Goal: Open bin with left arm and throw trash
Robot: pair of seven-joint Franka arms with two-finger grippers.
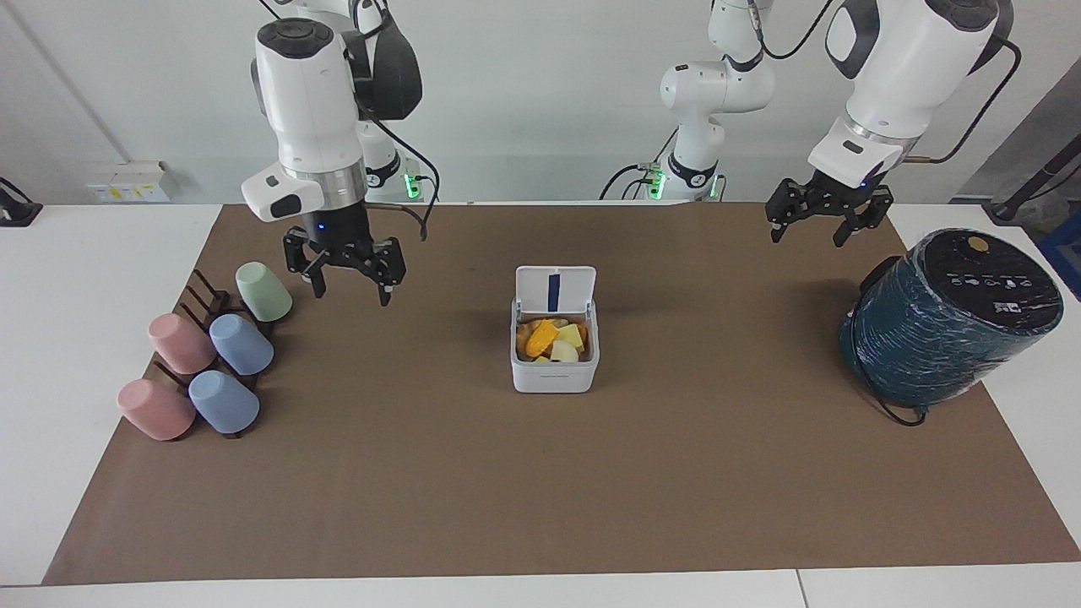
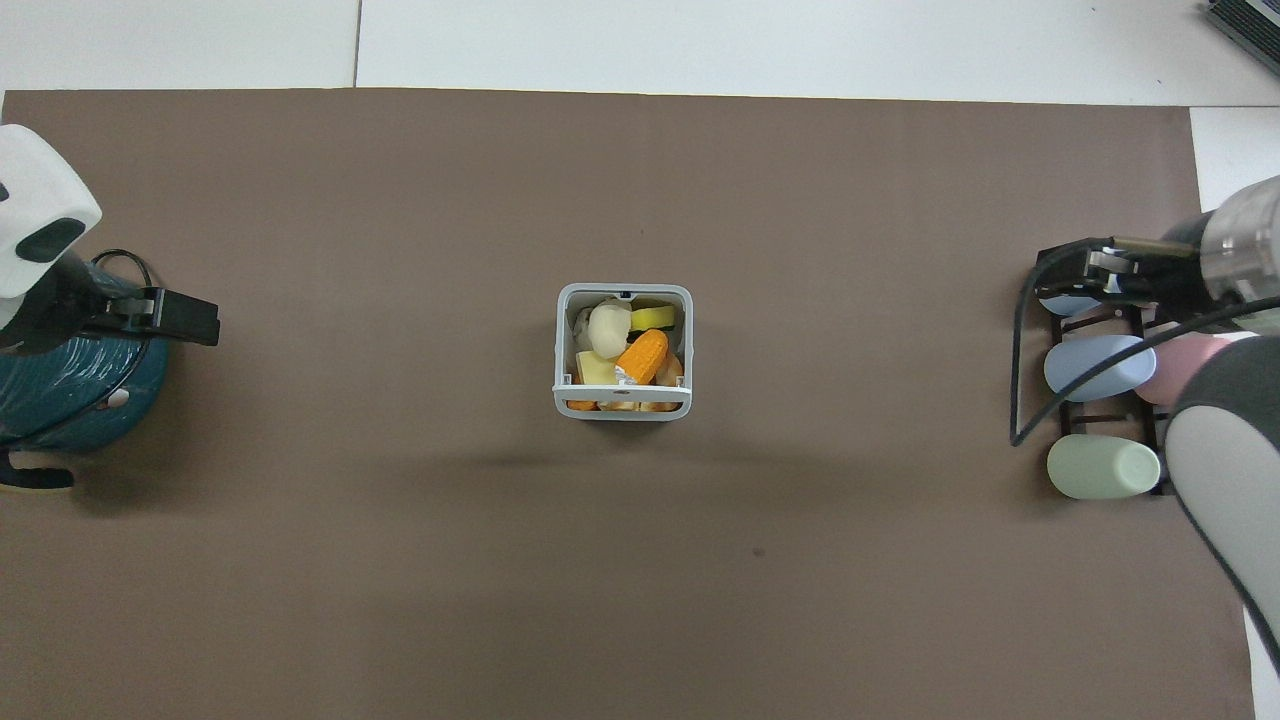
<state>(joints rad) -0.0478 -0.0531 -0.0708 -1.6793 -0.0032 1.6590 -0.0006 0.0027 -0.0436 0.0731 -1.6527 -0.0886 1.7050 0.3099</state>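
The white bin [image 1: 555,371] [image 2: 622,408] stands in the middle of the brown mat. Its lid [image 1: 555,290] is tipped up on the side nearer the robots, showing a blue strip. The trash lies inside the bin: an orange cob-like piece [image 1: 540,338] [image 2: 642,357], a cream lump [image 1: 564,352] [image 2: 604,328] and a pale yellow rind [image 1: 573,336] [image 2: 652,317]. My right gripper [image 1: 352,295] [image 2: 1092,270] hangs open and empty over the mat by the cup rack. Open and empty too, my left gripper [image 1: 807,239] [image 2: 190,320] waits in the air beside the teal cylinder.
A dark rack with several pastel cups [image 1: 211,355] [image 2: 1100,400] sits at the right arm's end of the table. A large teal wrapped cylinder [image 1: 946,321] [image 2: 60,390] with a trailing cable stands at the left arm's end. The brown mat [image 1: 540,490] covers the table between them.
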